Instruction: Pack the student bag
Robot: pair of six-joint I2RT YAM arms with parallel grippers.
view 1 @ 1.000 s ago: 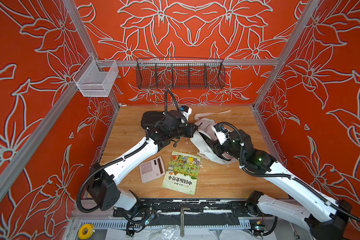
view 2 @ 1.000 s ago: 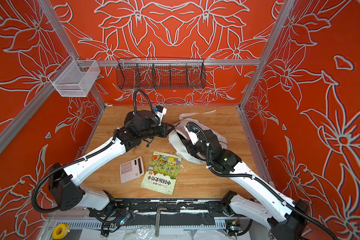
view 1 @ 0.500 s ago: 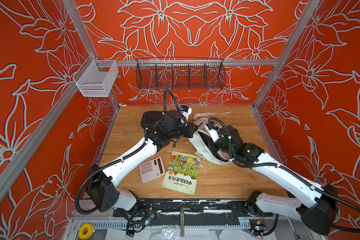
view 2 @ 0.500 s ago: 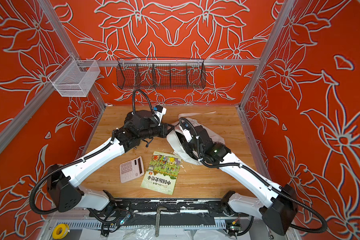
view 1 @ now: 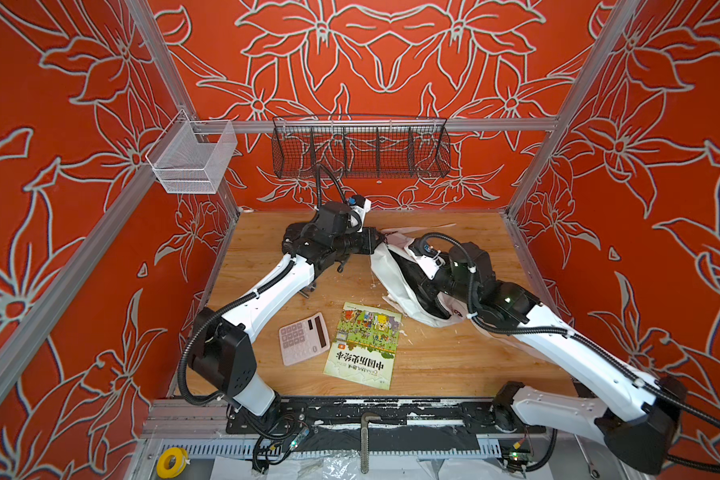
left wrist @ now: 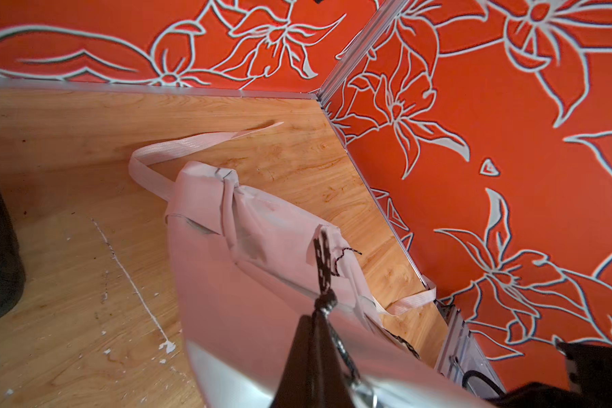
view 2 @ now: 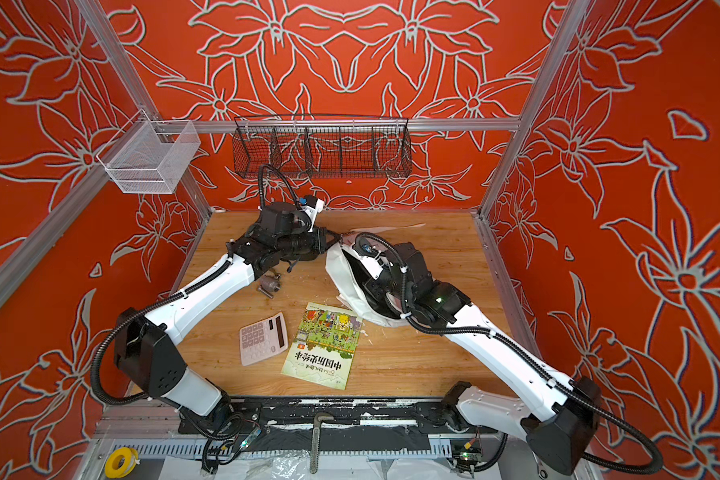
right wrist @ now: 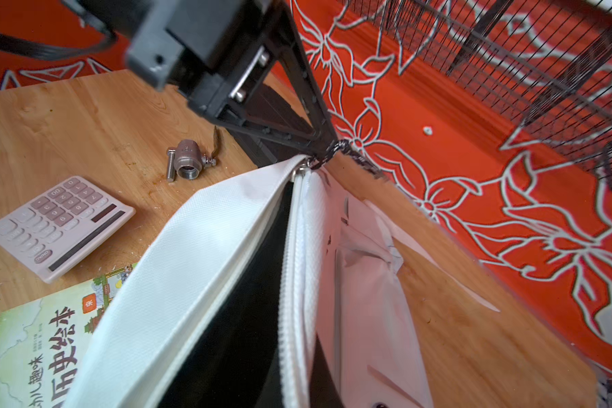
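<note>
The student bag [view 1: 391, 278] [view 2: 341, 274] is a white backpack that lies right of the table's middle, its zip open on a dark inside [right wrist: 248, 282]. My left gripper [view 1: 377, 245] [left wrist: 320, 318] is shut on the black cord zipper pull [left wrist: 322, 261] [right wrist: 336, 148] at the bag's far end and holds that corner up. My right gripper [view 1: 420, 289] [view 2: 371, 286] reaches into the mouth of the bag and is shut on its white zip edge [right wrist: 297, 282]. The fingers are mostly hidden by fabric. A white strap [left wrist: 191, 145] trails toward the back wall.
A green picture book [view 1: 364, 345] [right wrist: 39, 346] and a pink calculator [view 1: 302, 338] [right wrist: 59, 226] lie near the front. A metal valve fitting [view 2: 269, 284] [right wrist: 188, 164] sits by the left arm, a black case [view 1: 294, 232] under that arm. Wire baskets [view 1: 360, 147] [view 1: 192, 158] hang on the walls.
My right arm has swung further over the bag, and its gripper has gone from open to shut on the zip edge. The left gripper kept hold of the pull and moved a little back and to the left.
</note>
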